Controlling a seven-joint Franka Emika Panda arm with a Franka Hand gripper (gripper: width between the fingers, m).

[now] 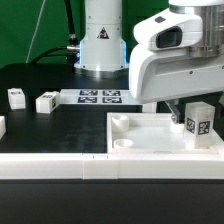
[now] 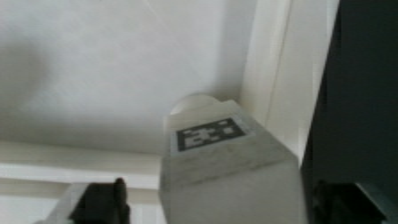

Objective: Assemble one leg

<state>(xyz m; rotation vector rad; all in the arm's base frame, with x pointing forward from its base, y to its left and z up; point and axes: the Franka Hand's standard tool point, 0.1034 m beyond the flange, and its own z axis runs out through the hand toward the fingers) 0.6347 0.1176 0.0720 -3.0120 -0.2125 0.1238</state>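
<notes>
The gripper [image 1: 196,107] held the leg [image 1: 198,122] upright over the white tray [image 1: 135,140]. Two more legs [image 1: 17,97] [image 1: 47,102] lay apart on the black worktop [image 1: 60,125].

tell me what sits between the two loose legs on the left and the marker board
Nothing: in the exterior view, only bare black table shows between the nearer loose leg, beside the other leg, and the marker board.

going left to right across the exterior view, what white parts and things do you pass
Partly cut-off white piece at the left edge → loose leg → second loose leg → marker board → white tray-like piece → leg in the gripper
</notes>
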